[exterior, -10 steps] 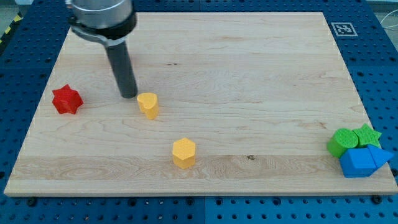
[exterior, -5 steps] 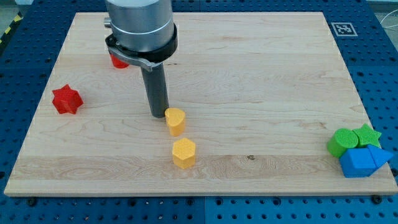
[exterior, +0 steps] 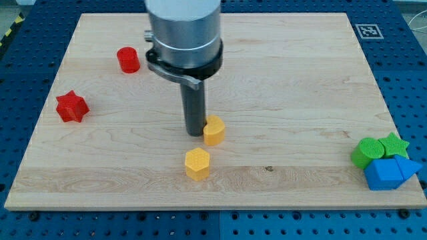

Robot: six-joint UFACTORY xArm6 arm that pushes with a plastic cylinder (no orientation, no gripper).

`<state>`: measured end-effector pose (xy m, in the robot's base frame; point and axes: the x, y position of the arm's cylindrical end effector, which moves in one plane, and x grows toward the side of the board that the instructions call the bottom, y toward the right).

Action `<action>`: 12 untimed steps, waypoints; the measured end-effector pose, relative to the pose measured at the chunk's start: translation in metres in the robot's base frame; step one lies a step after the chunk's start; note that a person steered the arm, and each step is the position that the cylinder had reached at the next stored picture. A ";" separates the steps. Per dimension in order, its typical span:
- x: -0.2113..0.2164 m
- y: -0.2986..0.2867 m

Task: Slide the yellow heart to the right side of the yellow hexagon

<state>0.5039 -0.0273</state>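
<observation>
Your tip (exterior: 195,133) against the yellow heart (exterior: 213,131) on its right, yellow hexagon (exterior: 197,163) just below.

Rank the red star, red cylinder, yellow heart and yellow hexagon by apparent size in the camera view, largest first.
1. Red star, widest of the four.
2. Yellow hexagon.
3. Red cylinder and yellow heart: too alike to separate. The cylinder sits nearer the view's top, and my tip touches the heart's left side.

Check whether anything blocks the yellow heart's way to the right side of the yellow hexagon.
Nothing visible does. My tip sits against the yellow heart block on the view's left; the wooden board right of the yellow hexagon block holds nothing nearby.
</observation>
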 end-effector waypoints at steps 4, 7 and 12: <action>-0.028 -0.009; 0.015 0.057; 0.032 0.061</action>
